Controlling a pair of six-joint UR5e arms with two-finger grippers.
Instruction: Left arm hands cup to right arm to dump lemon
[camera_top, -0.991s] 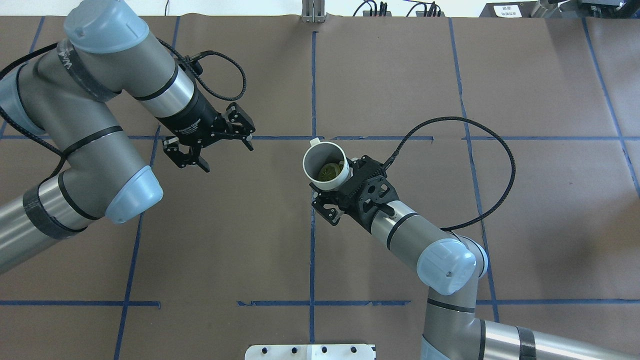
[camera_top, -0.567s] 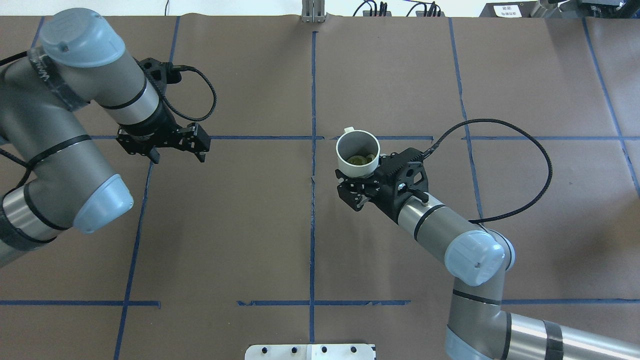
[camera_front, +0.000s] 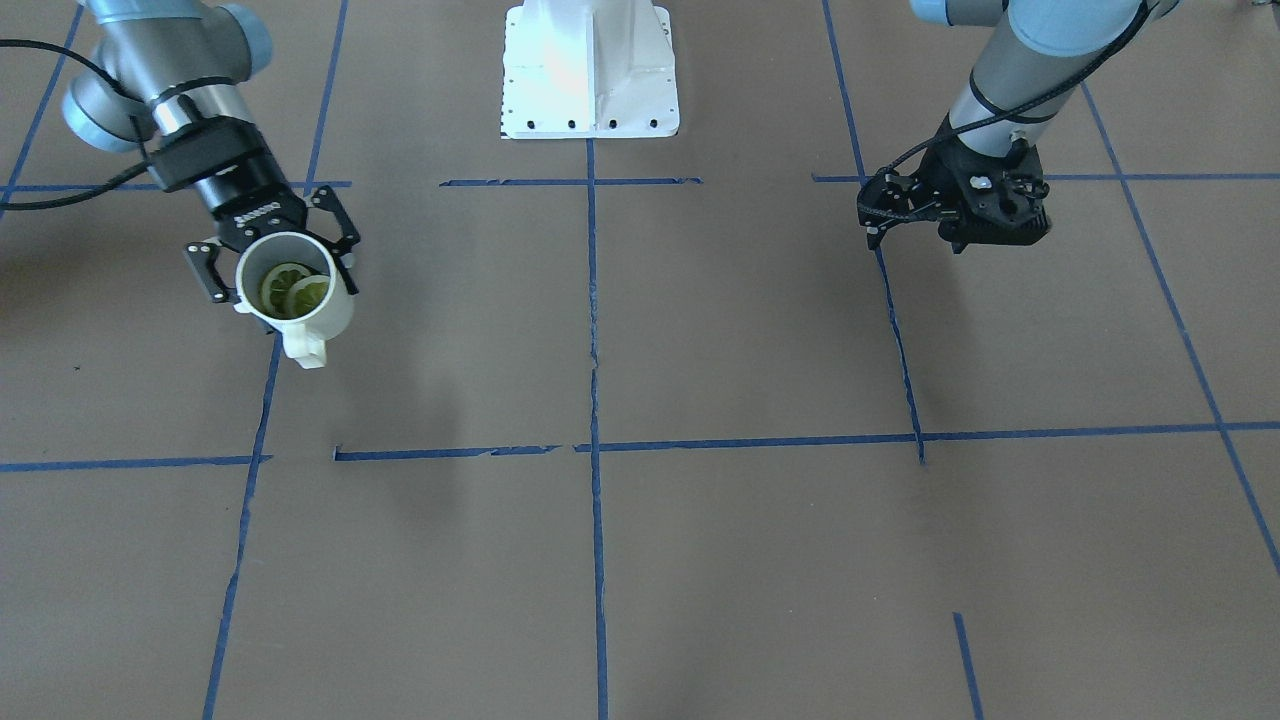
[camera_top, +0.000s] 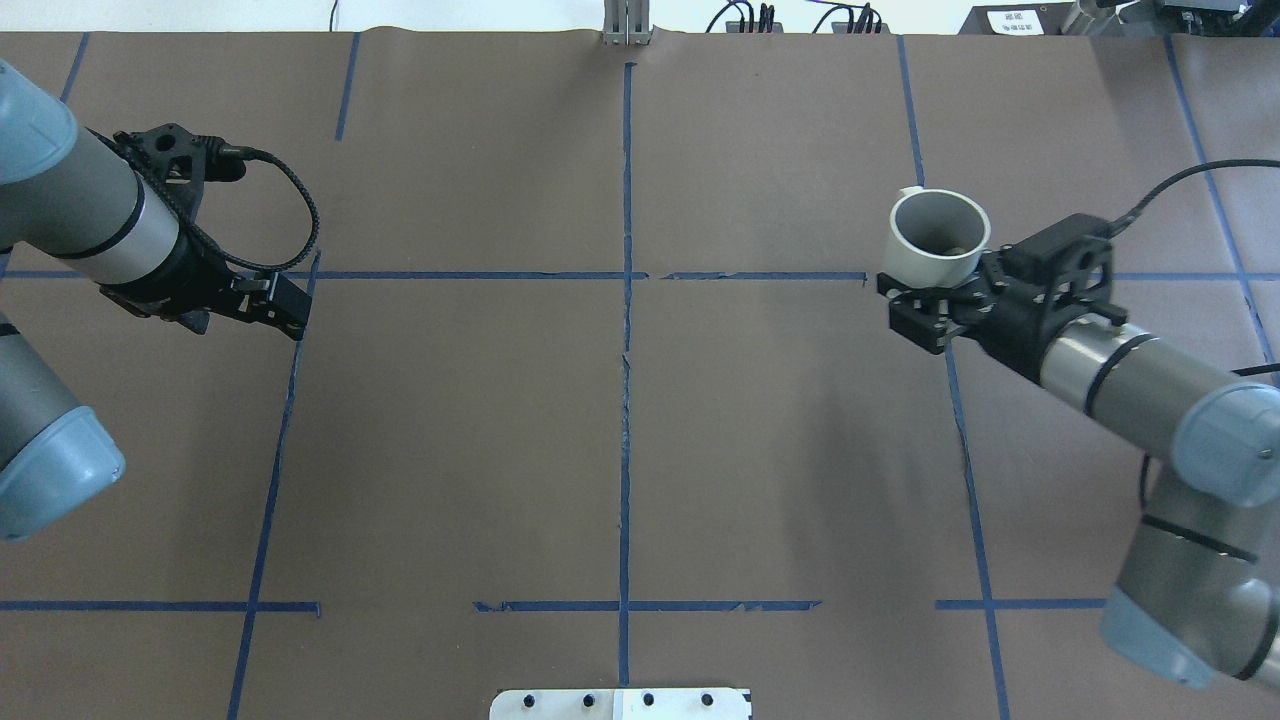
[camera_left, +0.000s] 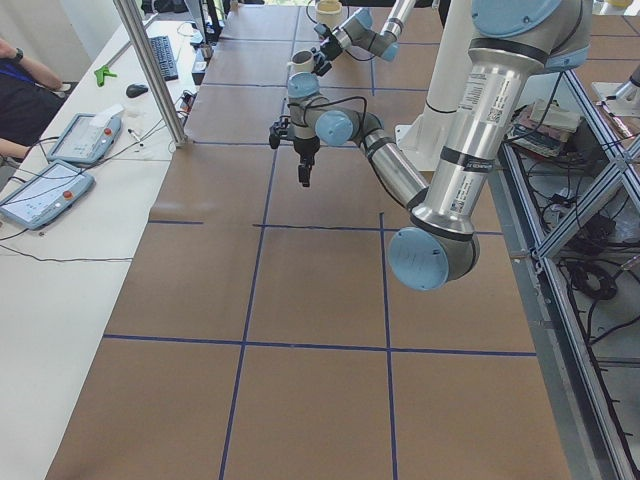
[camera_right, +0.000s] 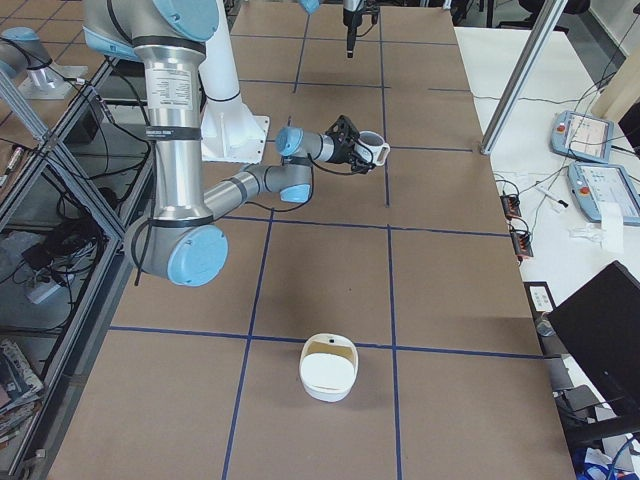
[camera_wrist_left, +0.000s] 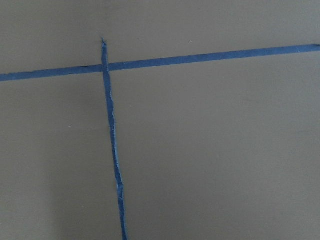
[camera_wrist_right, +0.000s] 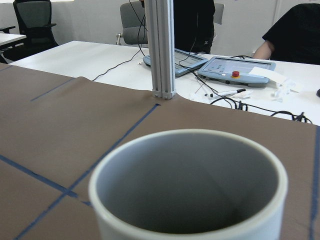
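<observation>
You have the right gripper (camera_top: 938, 285) clamped on the white mug (camera_top: 938, 240). One finger presses each side of its wall and the handle points away from the palm. The lemon slices (camera_front: 293, 288) lie inside the mug, between the fingers. The left gripper (camera_top: 288, 308) hangs well apart, its fingers wide open and empty, with a blue tape line (camera_wrist_left: 114, 150) below their tips

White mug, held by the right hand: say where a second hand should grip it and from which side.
Probably the loop handle, coming from the operators' side. The mug is upright with lemon slices inside, and the right hand clamps its body from the robot's side, so only the handle juts free, pointing away from that hand.
</observation>
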